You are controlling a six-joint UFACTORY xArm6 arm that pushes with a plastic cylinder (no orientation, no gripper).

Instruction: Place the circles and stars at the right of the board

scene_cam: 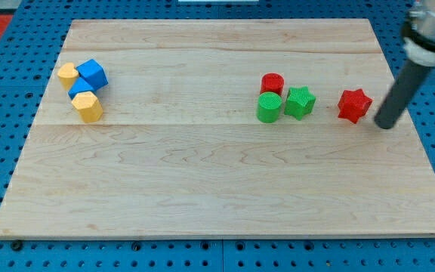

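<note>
1. Red star-shaped block (354,105) sits near the view's right edge of the pale wooden board (217,189); reads as placed, or close to it.
2. Red cylinder (circle) block (272,83), green cylinder (circle) block (269,107) and green star-shaped block (300,102) are bunched right of centre, touching or nearly so, well short of the right edge. Judgement: these three are left to move.
3. At the view's upper left: blue cube-like block (91,73), a second blue block (81,87) mostly hidden, and two yellow faceted blocks (87,106) (67,75). Not task items; fine where they are.
4. Rough progress: one of four done.
5. Arm pose: dark rod slants down from the view's top right; the arm's tip (384,123) rests on the board just right of the red star, not touching it.
6. No gripper or hand fitted, so nothing to spread, press together or pinch; the rod only pushes.
</note>
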